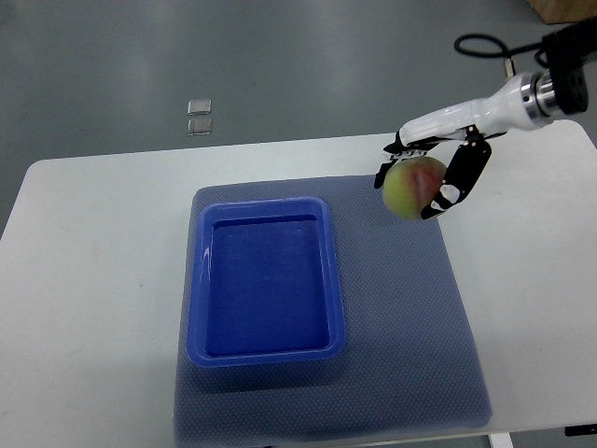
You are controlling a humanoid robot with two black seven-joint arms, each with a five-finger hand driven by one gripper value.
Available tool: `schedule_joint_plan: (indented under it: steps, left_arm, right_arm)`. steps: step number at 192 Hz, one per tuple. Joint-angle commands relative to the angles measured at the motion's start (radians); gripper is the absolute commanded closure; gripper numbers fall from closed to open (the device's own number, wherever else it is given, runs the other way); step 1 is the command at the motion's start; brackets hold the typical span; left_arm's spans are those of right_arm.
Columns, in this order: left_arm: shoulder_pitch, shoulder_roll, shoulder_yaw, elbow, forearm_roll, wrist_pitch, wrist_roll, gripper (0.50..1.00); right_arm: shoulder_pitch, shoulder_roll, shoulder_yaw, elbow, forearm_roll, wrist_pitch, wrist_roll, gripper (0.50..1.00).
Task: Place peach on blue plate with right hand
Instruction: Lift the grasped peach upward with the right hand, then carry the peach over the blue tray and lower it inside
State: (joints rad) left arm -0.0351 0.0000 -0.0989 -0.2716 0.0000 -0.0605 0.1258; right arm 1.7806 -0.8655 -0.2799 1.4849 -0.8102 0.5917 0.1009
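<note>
The right hand (pixel 424 182) reaches in from the upper right on a white forearm (pixel 466 117), its dark fingers (pixel 459 182) wrapped around the peach (pixel 413 189), which is yellow-green with a red blush. The fruit appears lifted off the surface over the far right part of the grey-blue mat (pixel 401 317), near the mat's back edge and to the right of the blue plate (pixel 198 280). That plate is really a rectangular tray with raised walls and rounded corners; it sits on the left half of the mat with nothing lying in it. Between the peach and the tray's near-right wall there is only bare mat, so nothing stands in between. The mat lies on a white bench (pixel 84 280) with rounded corners. Beyond the bench's far edge, on the grey floor (pixel 280 65), are two small clear squarish objects (pixel 199 118), one just behind the other. A black cable (pixel 485 45) loops behind the arm's wrist near the upper right corner.
</note>
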Motion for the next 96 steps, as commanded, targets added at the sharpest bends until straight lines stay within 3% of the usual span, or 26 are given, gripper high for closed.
schedule_joint_plan:
  steps: [1,65,66,73,90,91,96]
  left_arm:
    - [0.0,0.0,0.004,-0.001,0.002,-0.001,0.0,0.5]
    - [0.0,0.0,0.005,-0.011,0.003,-0.001,0.002,0.5]
    - [0.0,0.0,0.005,-0.011,0.003,-0.001,0.002,0.5]
    - [0.0,0.0,0.005,-0.011,0.003,-0.001,0.002,0.5]
    - [0.0,0.0,0.004,-0.011,0.002,-0.001,0.002,0.5]
    - [0.0,0.0,0.004,-0.009,0.002,-0.001,0.0,0.5]
    - [0.0,0.0,0.004,-0.009,0.002,-0.001,0.002,0.5]
  right_arm:
    - [0.097,-0.046,-0.001,-0.002,0.02,0.019,-0.001,1.0]
    - [0.123,0.02,-0.001,-0.038,0.025,0.019,-0.012,1.0]
    - [0.119,0.08,-0.002,-0.067,0.026,0.01,-0.012,1.0]
    - [0.114,0.137,-0.002,-0.098,0.026,-0.022,-0.012,1.0]
    - [0.105,0.181,-0.002,-0.124,0.033,-0.049,-0.012,1.0]
    - [0.083,0.263,-0.002,-0.168,0.054,-0.088,-0.013,1.0]
    - [0.076,0.303,-0.002,-0.187,0.065,-0.099,-0.013,1.0]
